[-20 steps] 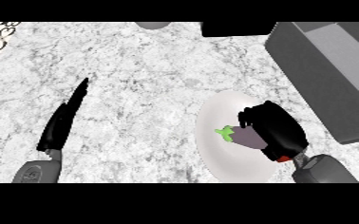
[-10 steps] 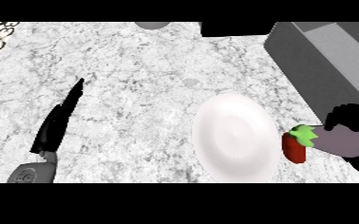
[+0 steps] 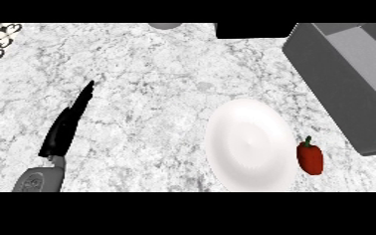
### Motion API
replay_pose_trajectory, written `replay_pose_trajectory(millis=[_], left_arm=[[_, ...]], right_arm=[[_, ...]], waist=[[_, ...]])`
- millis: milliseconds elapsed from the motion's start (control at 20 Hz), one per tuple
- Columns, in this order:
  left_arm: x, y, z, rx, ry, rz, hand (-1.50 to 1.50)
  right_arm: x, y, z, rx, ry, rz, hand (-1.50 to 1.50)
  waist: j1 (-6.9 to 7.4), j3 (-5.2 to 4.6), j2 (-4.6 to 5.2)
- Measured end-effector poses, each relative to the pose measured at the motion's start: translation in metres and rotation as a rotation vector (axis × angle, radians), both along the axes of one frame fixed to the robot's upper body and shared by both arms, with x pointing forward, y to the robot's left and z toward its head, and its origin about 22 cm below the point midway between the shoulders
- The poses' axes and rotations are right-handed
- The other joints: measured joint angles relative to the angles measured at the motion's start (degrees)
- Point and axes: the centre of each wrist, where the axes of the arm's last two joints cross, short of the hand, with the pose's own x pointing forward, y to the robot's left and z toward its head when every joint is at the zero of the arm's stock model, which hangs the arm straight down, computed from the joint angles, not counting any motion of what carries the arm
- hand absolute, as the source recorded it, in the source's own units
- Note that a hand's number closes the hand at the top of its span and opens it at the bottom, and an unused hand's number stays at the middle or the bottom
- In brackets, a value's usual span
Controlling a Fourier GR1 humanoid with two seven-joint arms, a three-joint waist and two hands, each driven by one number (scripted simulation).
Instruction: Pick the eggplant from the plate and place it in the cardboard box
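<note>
The white plate (image 3: 249, 144) lies on the marble counter at the lower right, and nothing is on it. No eggplant shows anywhere in the head view. The box (image 3: 334, 74), grey with an open top, stands along the right edge, beyond the plate. My left hand (image 3: 66, 127) rests at the lower left with its fingers straight, far from the plate and holding nothing. My right hand is out of the picture.
A red pepper (image 3: 310, 158) lies on the counter just right of the plate. A dark block (image 3: 253, 30) and a grey round thing (image 3: 165, 25) sit at the far edge. A white ornament (image 3: 7, 32) shows at the top left corner.
My right hand, shut on the eggplant over the plate, moved right and left the view with it. The plate now lies bare and the red pepper shows. The left hand has not moved.
</note>
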Motion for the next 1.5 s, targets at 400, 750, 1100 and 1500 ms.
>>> replay_pose_trajectory(millis=[400, 750, 1100, 1500], left_arm=[[0.008, -0.015, 0.000, 0.001, -0.008, -0.034, 0.00], [0.008, -0.017, 0.002, -0.001, -0.014, -0.051, 0.00], [0.014, -0.025, 0.002, -0.001, -0.017, -0.072, 0.00], [0.014, -0.026, 0.004, -0.006, -0.023, -0.071, 0.00]], right_arm=[[0.019, -0.058, 0.028, 0.060, 0.004, -0.158, 1.50], [0.051, -0.097, 0.012, 0.014, 0.066, -0.250, 1.50], [0.070, -0.119, -0.022, 0.058, 0.345, -0.294, -1.50], [0.096, -0.123, -0.057, 0.313, 0.334, -0.103, -1.50]], waist=[[1.78, 0.01, 0.36], [3.01, 0.06, 0.63], [4.10, 0.10, 1.01], [4.23, 0.23, 0.93]])
